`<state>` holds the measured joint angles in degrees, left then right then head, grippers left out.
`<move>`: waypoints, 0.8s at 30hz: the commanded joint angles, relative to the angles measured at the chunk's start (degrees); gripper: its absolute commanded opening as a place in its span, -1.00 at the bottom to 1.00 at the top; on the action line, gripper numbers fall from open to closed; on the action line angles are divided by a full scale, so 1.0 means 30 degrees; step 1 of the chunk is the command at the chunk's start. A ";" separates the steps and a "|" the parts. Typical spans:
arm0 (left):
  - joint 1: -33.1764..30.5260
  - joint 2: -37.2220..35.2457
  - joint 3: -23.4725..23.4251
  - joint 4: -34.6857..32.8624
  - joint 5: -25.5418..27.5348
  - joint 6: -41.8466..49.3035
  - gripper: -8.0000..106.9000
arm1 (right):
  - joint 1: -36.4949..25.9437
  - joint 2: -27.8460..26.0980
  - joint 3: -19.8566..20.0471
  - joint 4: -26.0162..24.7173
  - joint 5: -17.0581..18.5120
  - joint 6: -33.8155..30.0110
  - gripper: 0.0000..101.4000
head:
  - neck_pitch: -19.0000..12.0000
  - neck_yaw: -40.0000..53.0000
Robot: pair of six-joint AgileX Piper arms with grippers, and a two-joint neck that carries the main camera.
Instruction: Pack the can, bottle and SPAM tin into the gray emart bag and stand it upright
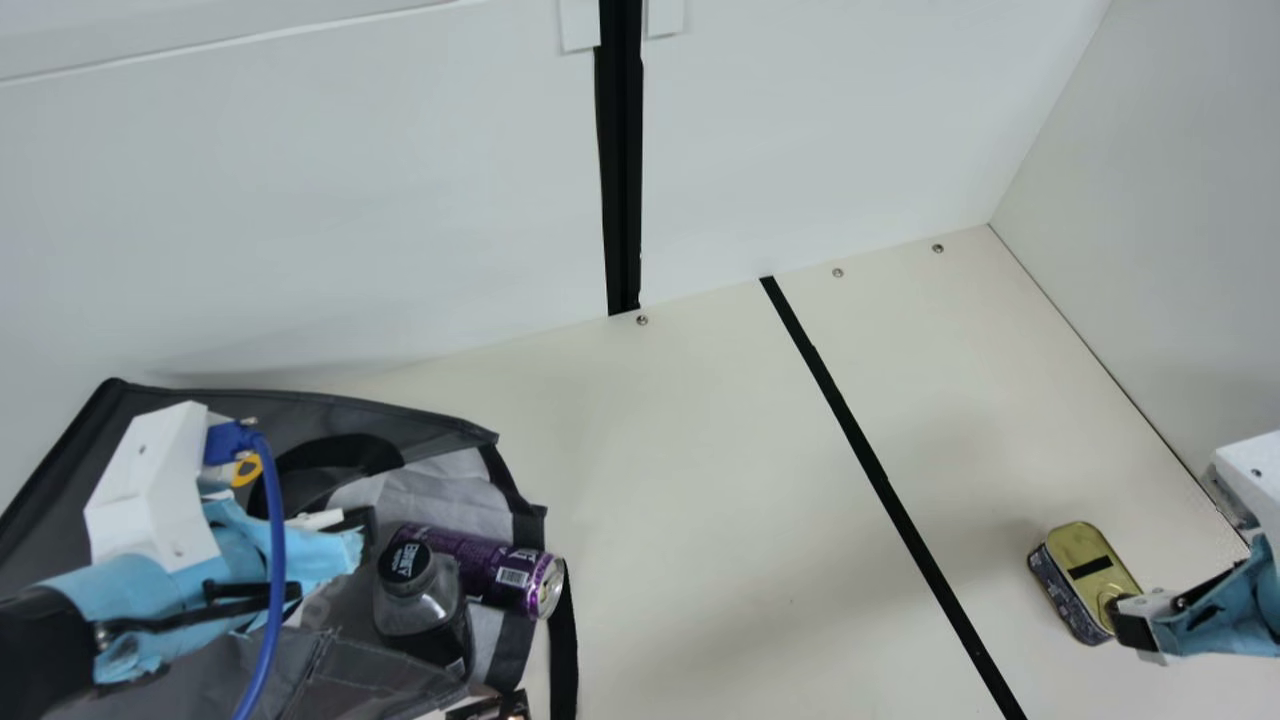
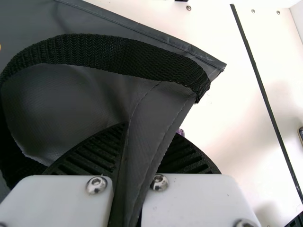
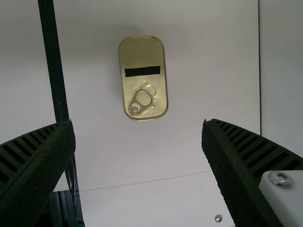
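Cream worktop [image 1: 700,500]: can [image 1: 500,572] and bottle [image 1: 420,610] at mouth of gray emart bag [image 1: 400,425], SPAM tin [image 1: 1075,590] well apart from it; left fingers [image 2: 90,158] clenched on its fabric, best held steady; right fingers [image 3: 42,161], spread, should straddle the tin squarely before closing.

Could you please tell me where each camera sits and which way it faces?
Main view: on the neck between the arms, looking slantwise down over the table; parts of the left arm and right arm show.
Left wrist view: on that wrist, facing the gray bag, which its own left gripper pinches.
Right wrist view: above the SPAM tin, facing down, its open right gripper showing.
Shared: main and left wrist, the bag; main and right wrist, the tin.
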<state>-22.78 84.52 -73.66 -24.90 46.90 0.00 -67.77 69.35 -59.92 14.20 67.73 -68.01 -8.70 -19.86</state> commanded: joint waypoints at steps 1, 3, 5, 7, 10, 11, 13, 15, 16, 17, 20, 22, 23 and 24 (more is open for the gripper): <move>0.0000 0.0000 0.0000 0.0000 0.0000 0.0000 -1.00 | 0.0080 0.0183 0.0143 -0.0124 -0.0231 -0.0062 0.87 | -0.0433 -0.0046; 0.0000 0.0000 0.0000 0.0000 0.0000 0.0000 -1.00 | 0.0180 0.0411 0.0332 -0.0198 -0.0507 -0.0122 0.87 | -0.0433 -0.0046; 0.0000 0.0000 0.0000 0.0000 0.0000 0.0000 -1.00 | 0.0280 0.0634 0.0527 -0.0268 -0.0785 -0.0164 0.87 | -0.0433 -0.0046; 0.0000 0.0000 0.0000 0.0000 0.0000 0.0000 -1.00 | 0.0374 0.0863 0.0720 -0.0337 -0.1059 -0.0200 0.87 | -0.0433 -0.0046; 0.0000 0.0000 0.0000 0.0000 0.0000 0.0000 -1.00 | 0.0520 0.1205 0.1028 -0.0430 -0.1505 -0.0236 0.87 | -0.0433 -0.0046; 0.0000 0.0000 0.0000 0.0000 0.0000 0.0000 -1.00 | 0.0564 0.1331 0.1131 -0.0457 -0.1673 -0.0249 0.87 | -0.0433 -0.0046; 0.0000 0.0000 0.0000 0.0000 0.0000 0.0000 -1.00 | 0.0655 0.1591 0.1331 -0.0510 -0.2007 -0.0257 0.87 | -0.0433 -0.0046; 0.0000 0.0000 0.0000 0.0000 0.0000 0.0000 -1.00 | 0.0747 0.1854 0.1526 -0.0545 -0.2341 -0.0262 0.87 | -0.0433 -0.0046; 0.0000 0.0000 0.0000 0.0000 0.0000 0.0000 -1.00 | 0.0794 0.1988 0.1623 -0.0559 -0.2513 -0.0260 0.87 | -0.0433 -0.0046; 0.0000 0.0000 0.0000 0.0000 0.0000 0.0000 -1.00 | 0.0841 0.2126 0.1715 -0.0569 -0.2686 -0.0259 0.87 | -0.0433 -0.0046; 0.0000 0.0000 0.0000 0.0000 0.0000 0.0000 -1.00 | 0.0965 0.2544 0.1933 -0.0585 -0.3152 -0.0256 0.87 | -0.0433 -0.0046; 0.0000 0.0000 0.0000 0.0000 0.0000 0.0000 -1.00 | 0.1052 0.2842 0.2046 -0.0576 -0.3465 -0.0249 0.87 | -0.0433 -0.0046; 0.0000 0.0000 0.0000 0.0000 0.0000 0.0000 -1.00 | 0.1099 0.2993 0.2095 -0.0569 -0.3621 -0.0242 0.87 | -0.0433 -0.0046; 0.0000 0.0000 0.0000 0.0000 0.0000 0.0000 -1.00 | 0.1143 0.3150 0.2133 -0.0561 -0.3771 -0.0236 0.87 | -0.0433 -0.0046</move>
<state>-22.78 84.52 -73.66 -24.90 46.90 0.00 -64.41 78.40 -53.63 12.39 57.02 -68.83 -8.70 -19.86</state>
